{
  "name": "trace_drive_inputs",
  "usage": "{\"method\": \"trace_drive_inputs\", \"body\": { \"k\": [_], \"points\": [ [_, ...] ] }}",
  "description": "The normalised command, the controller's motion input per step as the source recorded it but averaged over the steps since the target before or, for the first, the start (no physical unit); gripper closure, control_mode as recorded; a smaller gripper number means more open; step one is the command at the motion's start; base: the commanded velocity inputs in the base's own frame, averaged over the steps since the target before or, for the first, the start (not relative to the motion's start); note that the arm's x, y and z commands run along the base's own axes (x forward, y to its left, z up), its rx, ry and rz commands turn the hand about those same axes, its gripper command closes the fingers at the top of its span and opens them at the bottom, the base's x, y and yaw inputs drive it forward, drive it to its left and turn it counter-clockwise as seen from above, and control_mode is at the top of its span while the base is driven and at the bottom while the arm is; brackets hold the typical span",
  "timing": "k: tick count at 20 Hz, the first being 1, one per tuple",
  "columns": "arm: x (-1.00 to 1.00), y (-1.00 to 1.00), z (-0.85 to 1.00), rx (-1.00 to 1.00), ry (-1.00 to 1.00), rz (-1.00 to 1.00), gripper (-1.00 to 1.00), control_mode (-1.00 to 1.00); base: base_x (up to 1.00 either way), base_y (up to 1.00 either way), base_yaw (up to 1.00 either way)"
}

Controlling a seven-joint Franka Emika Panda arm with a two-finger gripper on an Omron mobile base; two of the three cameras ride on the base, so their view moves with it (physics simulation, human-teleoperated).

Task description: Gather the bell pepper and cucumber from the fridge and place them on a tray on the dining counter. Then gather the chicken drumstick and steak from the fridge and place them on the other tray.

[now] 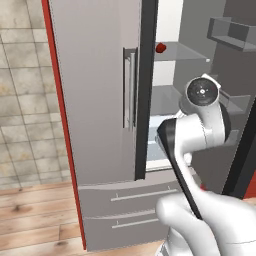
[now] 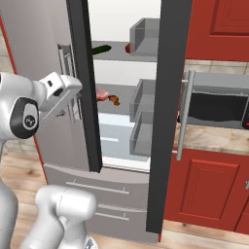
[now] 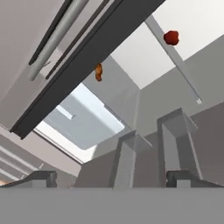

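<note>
Your white arm stands before the tall grey fridge (image 2: 44,53) with its right-hand door swung open and its left door shut. You are, by the look of it, at the first step: fetching the vegetables. Nothing is in your two-finger gripper (image 3: 109,177); its small dark tips are spread wide, pointing into the white interior.

The small, glossy red bell pepper (image 1: 160,48) sits on the upper clear glass shelf (image 1: 182,54). In the right base view the short dark green cucumber (image 2: 101,49) lies on that same shelf, well to the left of the pepper and close behind the dark edge of the closed door. One shelf down rest the flat pinkish steak (image 2: 101,94) and, just beside it, the small brown-orange chicken drumstick (image 2: 114,100).

From the hand camera the pepper shows high and far off, the drumstick nearer the door edge, both well apart from your fingertips. The grey door bins (image 2: 142,102) stand between your hand and the shelves' right side.

Your next move likely calls for moving the hand to the closed left door's vertical handle.
</note>
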Motion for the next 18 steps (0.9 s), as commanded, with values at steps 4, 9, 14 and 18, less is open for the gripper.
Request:
{"method": "trace_drive_inputs", "body": {
  "k": [4, 9, 14, 18],
  "points": [
    [0.01, 0.68, -0.29, 0.24, -0.13, 0.00, -1.00, -1.00, 0.00, 0.00, 0.00],
    [0.00, 0.74, -0.08, 0.28, -0.23, 0.00, -1.00, -1.00, 0.00, 0.00, 0.00],
    [0.19, 0.62, 0.03, 0.29, -0.16, 0.00, -1.00, -1.00, 0.00, 0.00, 0.00],
    [0.23, 0.11, 0.26, 0.25, -0.01, 0.01, -1.00, -1.00, 0.00, 0.00, 0.00]
  ]
}}
